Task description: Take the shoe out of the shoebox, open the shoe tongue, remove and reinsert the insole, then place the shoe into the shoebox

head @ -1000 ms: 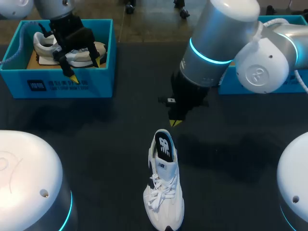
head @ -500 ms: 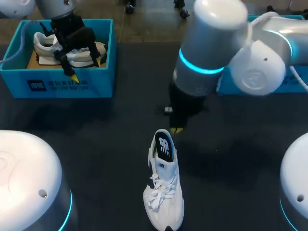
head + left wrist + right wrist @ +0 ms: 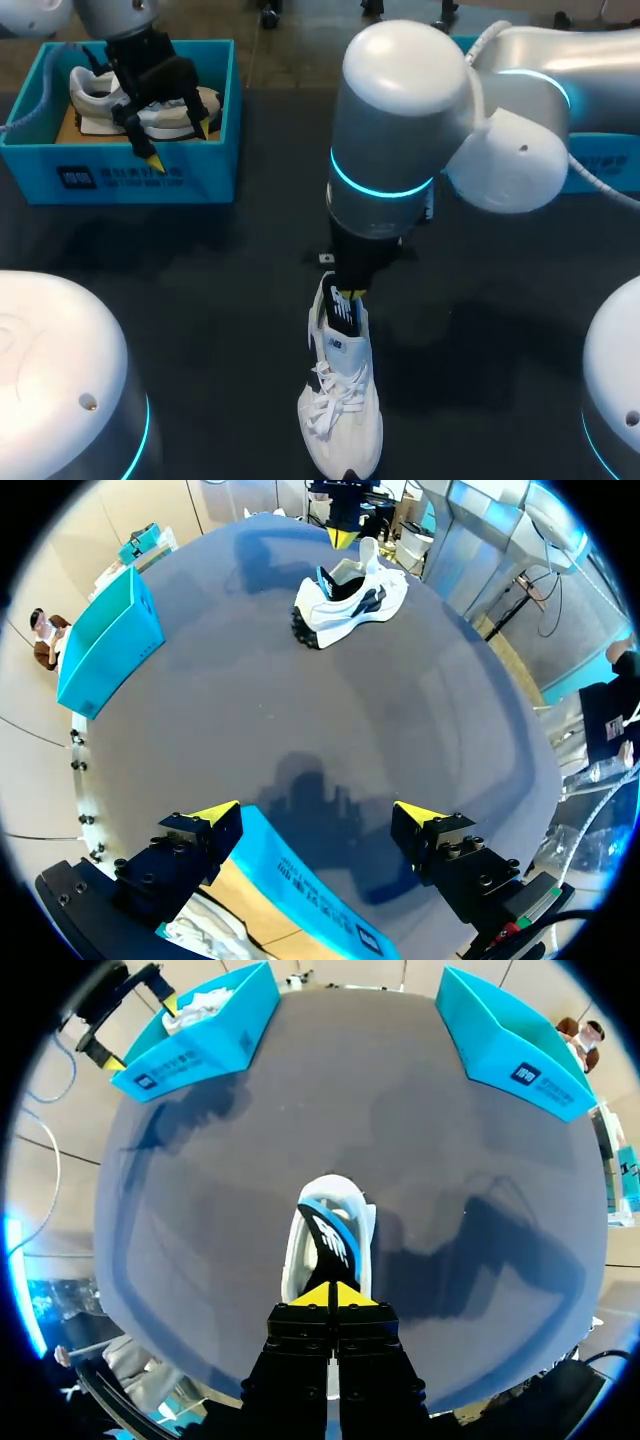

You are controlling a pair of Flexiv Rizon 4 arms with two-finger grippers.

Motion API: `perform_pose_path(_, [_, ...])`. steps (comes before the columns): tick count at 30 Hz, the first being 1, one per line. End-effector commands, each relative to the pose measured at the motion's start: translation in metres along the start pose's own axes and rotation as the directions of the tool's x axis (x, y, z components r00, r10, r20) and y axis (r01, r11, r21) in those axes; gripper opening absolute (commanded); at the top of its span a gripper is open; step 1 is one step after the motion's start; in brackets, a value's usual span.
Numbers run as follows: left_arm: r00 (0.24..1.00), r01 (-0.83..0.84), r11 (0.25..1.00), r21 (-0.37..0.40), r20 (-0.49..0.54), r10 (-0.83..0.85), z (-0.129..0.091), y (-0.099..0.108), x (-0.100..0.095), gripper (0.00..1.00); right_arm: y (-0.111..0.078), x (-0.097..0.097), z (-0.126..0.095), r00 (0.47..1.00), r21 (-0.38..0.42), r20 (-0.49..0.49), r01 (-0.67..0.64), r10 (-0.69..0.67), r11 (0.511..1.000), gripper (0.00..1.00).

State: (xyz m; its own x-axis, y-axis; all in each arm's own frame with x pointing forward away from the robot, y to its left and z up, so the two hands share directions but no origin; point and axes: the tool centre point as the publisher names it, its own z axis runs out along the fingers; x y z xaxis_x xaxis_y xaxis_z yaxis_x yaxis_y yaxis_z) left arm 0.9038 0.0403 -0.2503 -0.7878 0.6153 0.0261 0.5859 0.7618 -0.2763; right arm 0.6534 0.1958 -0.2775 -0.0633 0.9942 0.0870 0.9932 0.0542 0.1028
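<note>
right arm (image 3: pixel 385 150) lowered to shoe (image 3: pixel 342 420) heel, jaws together, left jaws wide over shoebox (image 3: pixel 120 178) rim

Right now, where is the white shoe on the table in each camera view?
Head view: white shoe, lower middle of the table.
Left wrist view: far ahead of the left gripper, across the table.
Right wrist view: just ahead of the right gripper.
Shared landmark: right gripper's yellow tips at the shoe's heel.
</note>
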Motion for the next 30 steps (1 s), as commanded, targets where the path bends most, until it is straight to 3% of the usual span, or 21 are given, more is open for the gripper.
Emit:
perform_pose_path(1, [1.0,0.0,1.0,-0.003,-0.001,0.0,-0.001,0.0,0.0,1.0,0.0,0.009,0.014,1.0,-0.012,0.01,-0.007,0.007,1.0,0.0])
perform_pose_path(8, [1.0,0.0,1.0,-0.003,-0.001,0.0,-0.001,0.0,0.0,1.0,-0.005,0.018,0.033,0.995,-0.069,0.094,-0.033,0.04,0.997,0.0])
perform_pose_path(15, [1.0,0.0,1.0,-0.003,-0.001,0.0,-0.001,0.0,0.0,1.0,0.001,0.016,0.047,0.986,-0.116,0.161,-0.017,0.036,0.993,0.0])
perform_pose_path(23, [1.0,0.0,1.0,-0.003,-0.001,0.0,-0.001,0.0,0.0,1.0,0.008,0.0,0.06,0.971,-0.143,0.227,-0.041,0.073,0.989,0.0])
perform_pose_path(30, [1.0,0.0,1.0,-0.003,-0.001,0.0,-0.001,0.0,0.0,1.0,0.009,-0.011,0.077,0.971,-0.143,0.225,-0.048,0.08,0.989,0.0])
